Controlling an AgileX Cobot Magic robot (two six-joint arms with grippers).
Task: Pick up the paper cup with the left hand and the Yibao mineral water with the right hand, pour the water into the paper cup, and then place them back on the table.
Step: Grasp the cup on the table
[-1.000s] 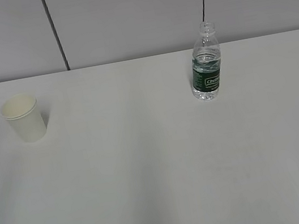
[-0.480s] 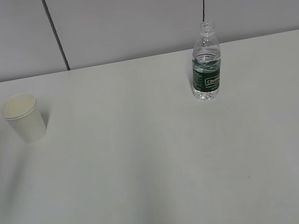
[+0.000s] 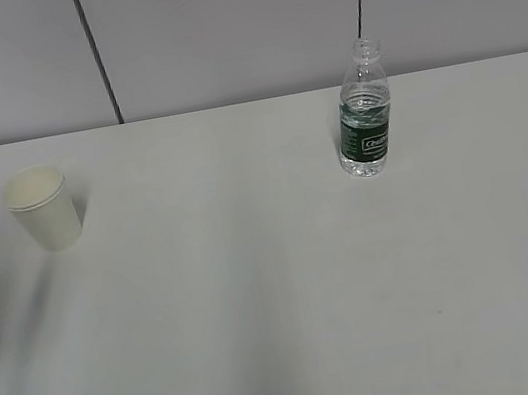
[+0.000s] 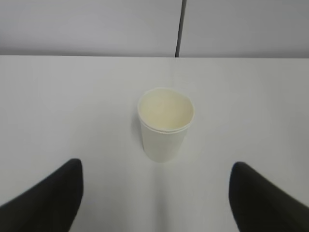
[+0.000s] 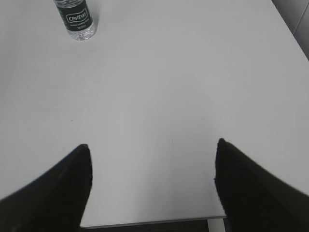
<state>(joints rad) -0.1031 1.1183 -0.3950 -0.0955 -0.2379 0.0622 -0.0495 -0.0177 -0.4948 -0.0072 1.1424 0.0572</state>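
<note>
Since a second earlier, the left hand had edged into the exterior view's left border, fingers spread wide and empty. Just ahead of it stood the paper cup, upright and apparently empty, on the table. Well apart, the right hand gaped wide above bare tabletop; the Yibao mineral water stood uncapped, partly filled.

The exterior view looks down at a slant across the table toward the back wall. The left wrist view faces forward, close to the paper cup at frame centre. The right wrist view looks steeply down, with the Yibao mineral water far off at upper left. All three views share the tabletop.
</note>
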